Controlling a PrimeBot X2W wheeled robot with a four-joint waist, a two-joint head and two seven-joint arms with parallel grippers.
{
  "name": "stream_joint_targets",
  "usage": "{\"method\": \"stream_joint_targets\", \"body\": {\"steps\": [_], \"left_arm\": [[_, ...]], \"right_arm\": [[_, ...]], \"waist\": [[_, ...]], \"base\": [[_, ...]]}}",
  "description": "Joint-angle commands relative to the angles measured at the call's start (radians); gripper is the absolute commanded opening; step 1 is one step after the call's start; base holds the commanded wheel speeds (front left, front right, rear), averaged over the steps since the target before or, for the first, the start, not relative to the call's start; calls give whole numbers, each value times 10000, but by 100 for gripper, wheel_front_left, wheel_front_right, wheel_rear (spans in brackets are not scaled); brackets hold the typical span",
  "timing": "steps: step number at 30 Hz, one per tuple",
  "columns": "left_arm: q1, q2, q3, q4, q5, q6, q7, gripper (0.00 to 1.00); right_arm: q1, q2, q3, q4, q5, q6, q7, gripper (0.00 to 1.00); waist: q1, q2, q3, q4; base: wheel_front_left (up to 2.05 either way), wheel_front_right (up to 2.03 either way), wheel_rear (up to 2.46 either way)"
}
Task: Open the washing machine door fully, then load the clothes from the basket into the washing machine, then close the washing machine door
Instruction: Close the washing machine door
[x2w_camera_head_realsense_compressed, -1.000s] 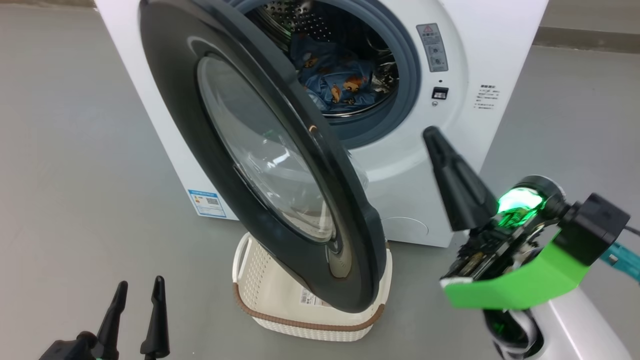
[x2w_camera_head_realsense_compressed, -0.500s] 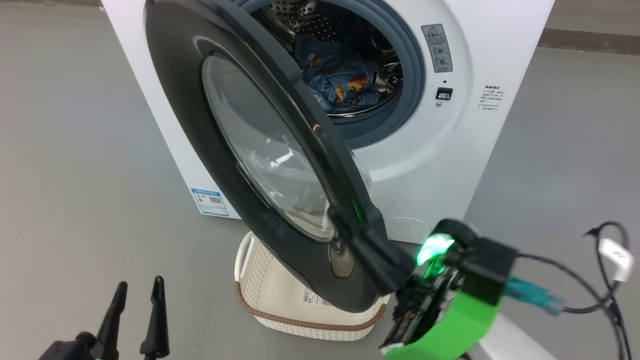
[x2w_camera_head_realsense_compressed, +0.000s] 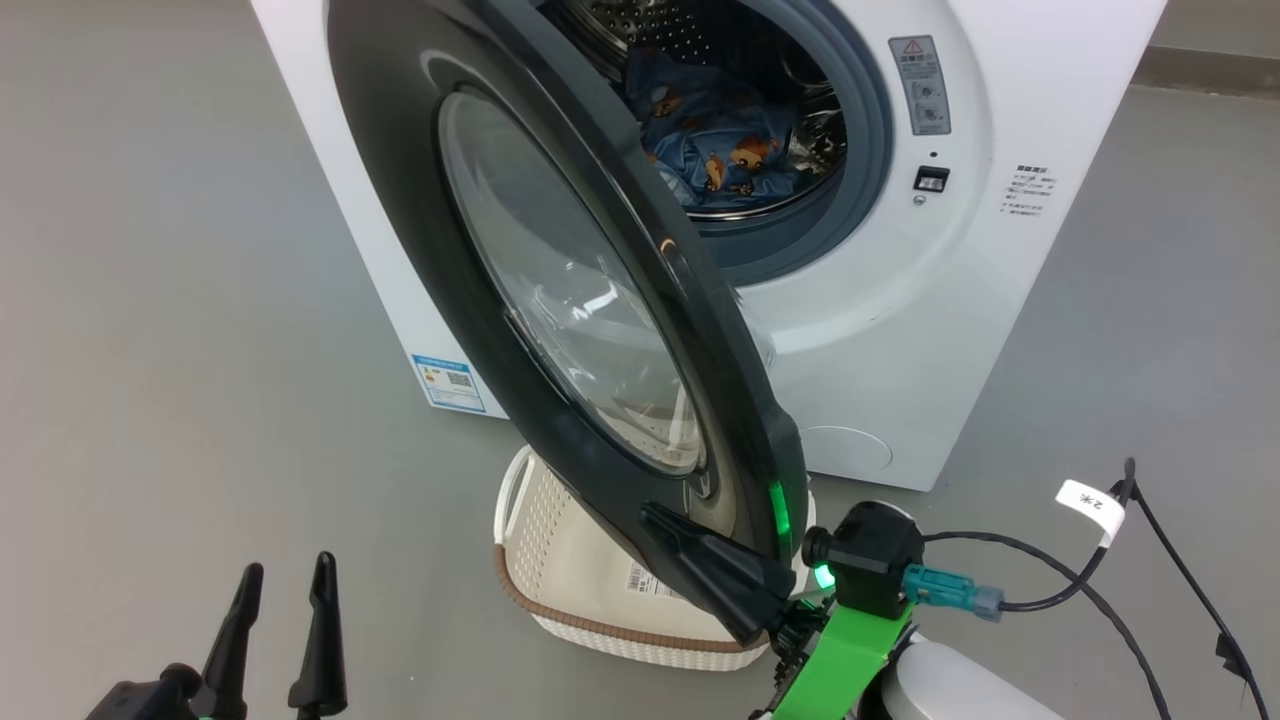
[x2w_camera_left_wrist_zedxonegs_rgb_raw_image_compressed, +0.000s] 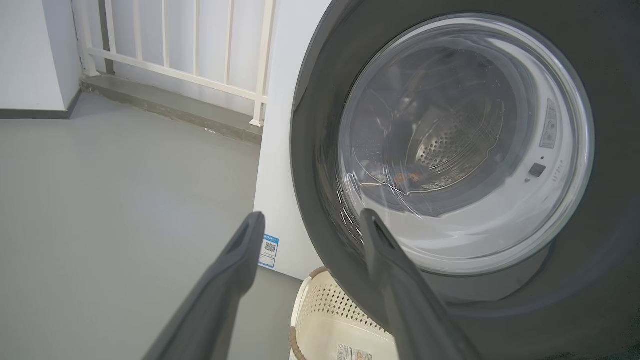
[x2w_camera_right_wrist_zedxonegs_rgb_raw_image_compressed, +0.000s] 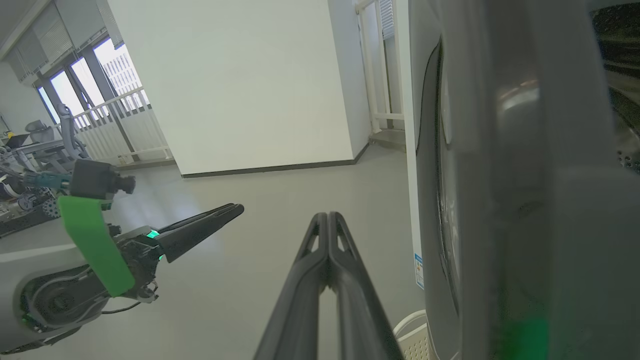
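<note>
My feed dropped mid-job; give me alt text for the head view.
The washing machine door hangs partly open over the basket, with the right gripper, jaws shut, at its lower edge. Blue printed clothes lie in the drum; the left gripper sits open at lower left.

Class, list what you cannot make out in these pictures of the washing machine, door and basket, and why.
Head view: the large round glossy black door hides most of the cream-white perforated plastic basket, so whether it is empty cannot be told.
Head view: that door also covers the steel drum's left side.
Head view: the grey warning sticker's print is too small to read.
</note>
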Motion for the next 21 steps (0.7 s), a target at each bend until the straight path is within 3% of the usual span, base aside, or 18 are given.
{"method": "stream_joint_targets", "body": {"steps": [1, 8, 21], "left_arm": [[-236, 129, 329, -194, -53, -33, -122, 100], [-301, 142, 315, -184, -79, -33, -122, 100], [-378, 203, 276, -217, -69, -33, -122, 100]], "right_arm": [[-183, 92, 134, -63, 66, 16, -46, 0], [-276, 69, 286, 701, 256, 16, -46, 0], [-219, -312, -786, 1238, 215, 16, -46, 0]], "waist": [[0, 0, 50, 67], [0, 0, 144, 184], [0, 0, 403, 68]], "base": [[0, 0, 0], [0, 0, 0], [0, 0, 0]]}}
